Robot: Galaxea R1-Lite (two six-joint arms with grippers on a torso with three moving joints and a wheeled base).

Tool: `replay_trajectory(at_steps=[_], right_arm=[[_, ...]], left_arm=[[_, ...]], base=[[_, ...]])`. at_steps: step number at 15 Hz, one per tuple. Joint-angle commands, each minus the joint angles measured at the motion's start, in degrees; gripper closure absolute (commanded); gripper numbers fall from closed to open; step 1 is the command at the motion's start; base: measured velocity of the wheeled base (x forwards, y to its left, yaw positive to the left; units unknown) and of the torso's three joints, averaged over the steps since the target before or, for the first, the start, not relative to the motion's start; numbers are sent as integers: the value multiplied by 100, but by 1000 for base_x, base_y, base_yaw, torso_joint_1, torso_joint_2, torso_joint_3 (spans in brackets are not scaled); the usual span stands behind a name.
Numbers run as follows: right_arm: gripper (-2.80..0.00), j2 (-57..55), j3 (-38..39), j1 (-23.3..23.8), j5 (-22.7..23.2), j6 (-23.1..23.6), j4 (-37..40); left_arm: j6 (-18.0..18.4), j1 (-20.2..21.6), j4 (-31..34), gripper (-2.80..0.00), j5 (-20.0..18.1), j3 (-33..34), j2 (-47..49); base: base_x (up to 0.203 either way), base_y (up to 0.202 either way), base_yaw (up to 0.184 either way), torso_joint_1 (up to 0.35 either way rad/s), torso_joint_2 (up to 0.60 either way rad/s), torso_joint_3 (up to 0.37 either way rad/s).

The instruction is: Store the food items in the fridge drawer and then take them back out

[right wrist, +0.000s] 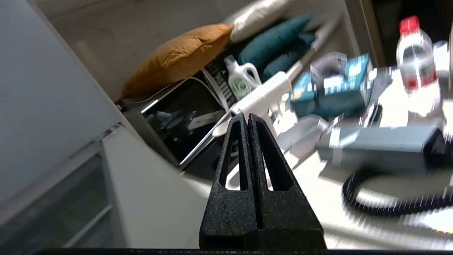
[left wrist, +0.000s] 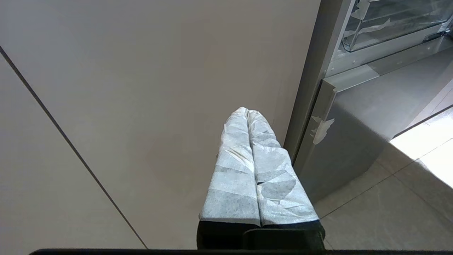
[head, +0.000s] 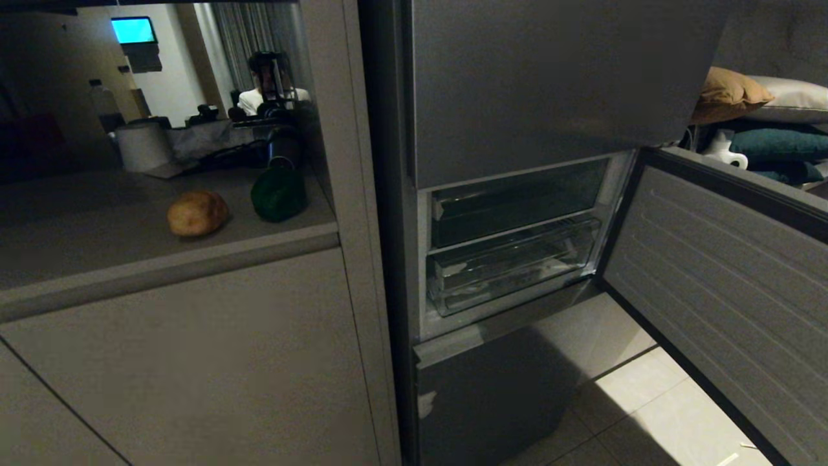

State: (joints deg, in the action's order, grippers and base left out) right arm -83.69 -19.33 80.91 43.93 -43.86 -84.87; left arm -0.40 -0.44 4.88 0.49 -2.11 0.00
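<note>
Fridge door [head: 724,272] hangs open on the right and the fridge drawer [head: 511,262] sits pushed in, its long axis running across the opening, clear front facing me. Both food items are out on the table to the left: the potato [head: 197,212] near the front edge, lying with its long axis roughly along that edge, and the green pepper [head: 279,193] just beside it, further back toward the table's right end; I can't tell which way its stem points. My right pincer [right wrist: 247,118] is pressed together, holding nothing, aimed off past the door at clutter. My left pincer [left wrist: 247,113] is also pressed together and empty, parked low by the cabinet front. I judge the step in hand is pulling the drawer out: I'd swing the right pincer back, open it, hook the drawer's front lip squarely at mid-width and draw straight out so it doesn't jam.
</note>
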Motion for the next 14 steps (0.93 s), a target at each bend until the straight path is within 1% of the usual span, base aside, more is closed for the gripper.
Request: replay_trajectory(at_steps=[1,2,5,8,10,14], right_arm=[[0,550,213,105,6,-240,513],[0,657,303,294,-3,-333,799],[0,650,376,720,-6,-398,1425],[0,607,519,777,9,-413,1516],[0,548,623,768,95,-407,1686],[0,177,550,759,615,-410,1964]], left_arm=[[5,0,4,0,4,0,0],[3,0,4,0,4,0,0],[-4,0,4,0,4,0,0],[-4,0,4,0,4,0,0],[0,0,4,0,4,0,0],[-4,0,4,0,4,0,0]], base=[[0,0,0,0,0,0],[0,0,0,0,0,0],[0,0,0,0,0,0],[0,0,0,0,0,0],[0,0,0,0,0,0],[0,0,0,0,0,0]])
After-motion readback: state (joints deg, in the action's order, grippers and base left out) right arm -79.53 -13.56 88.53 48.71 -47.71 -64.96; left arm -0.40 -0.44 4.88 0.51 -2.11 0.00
